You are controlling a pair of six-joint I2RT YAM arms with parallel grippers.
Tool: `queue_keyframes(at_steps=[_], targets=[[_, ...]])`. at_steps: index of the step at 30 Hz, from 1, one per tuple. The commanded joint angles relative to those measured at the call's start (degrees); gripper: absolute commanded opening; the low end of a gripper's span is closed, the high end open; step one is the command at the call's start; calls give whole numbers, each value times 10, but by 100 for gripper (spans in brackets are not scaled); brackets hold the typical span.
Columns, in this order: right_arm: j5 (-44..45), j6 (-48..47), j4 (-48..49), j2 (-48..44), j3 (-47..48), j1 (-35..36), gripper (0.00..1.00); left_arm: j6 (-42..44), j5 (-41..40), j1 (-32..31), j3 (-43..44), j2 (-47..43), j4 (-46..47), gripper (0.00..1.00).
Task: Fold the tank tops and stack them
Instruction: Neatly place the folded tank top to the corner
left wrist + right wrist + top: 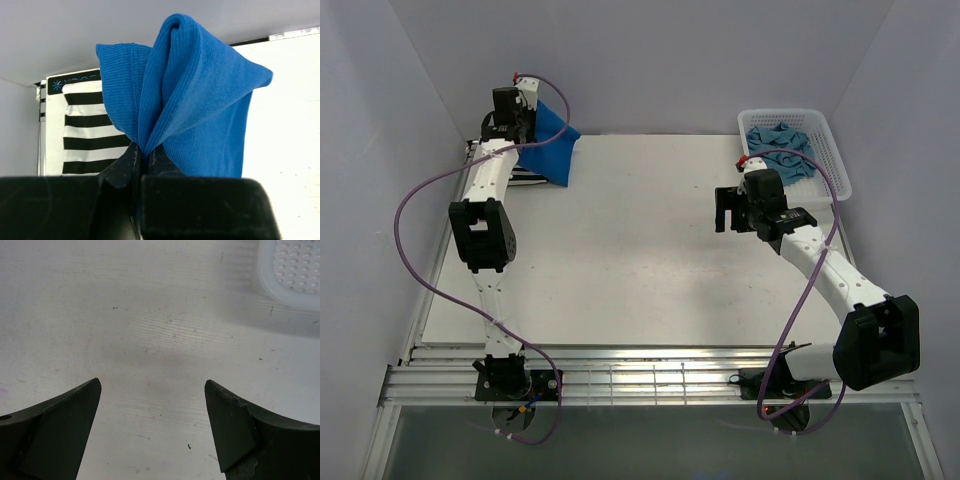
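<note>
Left wrist | left gripper (143, 151) pinches bunched blue top (200, 100), probably lifted | right gripper (152, 386) wide

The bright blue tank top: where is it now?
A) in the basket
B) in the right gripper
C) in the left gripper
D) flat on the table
C: the left gripper is shut on a bunched fold of the bright blue tank top; the right gripper stands open, empty.
</note>
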Motion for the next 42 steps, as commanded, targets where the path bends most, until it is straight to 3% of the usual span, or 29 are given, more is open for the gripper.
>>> queue_keyframes(at_steps=[1,16,21,42], targets=[[-6,-3,24,4,26,-3,90,-1,5,27,23,-40,29,0],[-23,5,34,33,28,-3,90,-29,44,69,26,-23,56,0],[-27,6,34,41,31,-3,90,-35,116,69,48,-35,37,0],[-37,15,35,44,28,-3,90,-44,87,103,43,-47,45,0]])
